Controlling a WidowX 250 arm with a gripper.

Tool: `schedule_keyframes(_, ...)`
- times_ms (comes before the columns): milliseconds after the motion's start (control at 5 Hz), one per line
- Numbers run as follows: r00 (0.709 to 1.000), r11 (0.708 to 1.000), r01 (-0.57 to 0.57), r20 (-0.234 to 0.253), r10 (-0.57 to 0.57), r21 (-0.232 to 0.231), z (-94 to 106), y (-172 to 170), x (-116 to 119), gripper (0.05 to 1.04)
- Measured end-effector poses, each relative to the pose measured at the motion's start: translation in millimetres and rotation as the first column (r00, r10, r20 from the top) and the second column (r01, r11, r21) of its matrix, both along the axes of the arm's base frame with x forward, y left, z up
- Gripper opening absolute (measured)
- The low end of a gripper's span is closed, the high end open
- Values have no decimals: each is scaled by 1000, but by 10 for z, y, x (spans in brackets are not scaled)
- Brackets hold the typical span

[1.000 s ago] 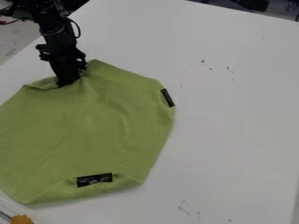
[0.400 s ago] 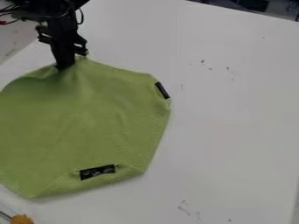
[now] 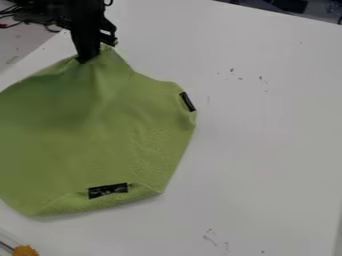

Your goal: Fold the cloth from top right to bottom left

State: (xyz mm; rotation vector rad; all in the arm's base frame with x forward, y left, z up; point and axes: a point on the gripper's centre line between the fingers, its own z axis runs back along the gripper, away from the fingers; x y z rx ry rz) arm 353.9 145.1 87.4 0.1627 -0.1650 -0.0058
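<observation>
Green cloth (image 3: 107, 135) hangs from claw (image 3: 88, 57), spreading below.

The camera looks down at a slant from above the near side of the green cloth (image 3: 100, 145), facing across it, close enough to crop its left edge.

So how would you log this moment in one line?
tool: gripping green cloth by upper edge | cloth: drawn into a peak there | surface: white table | fold: not completed
</observation>
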Motion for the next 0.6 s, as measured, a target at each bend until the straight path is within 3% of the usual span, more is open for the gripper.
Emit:
schedule_keyframes(200,998,998,-41,37,43,-52,150,-421,-242,55)
schedule_keyframes(600,996,988,-61,57,69,-139,101,-1070,-602,55)
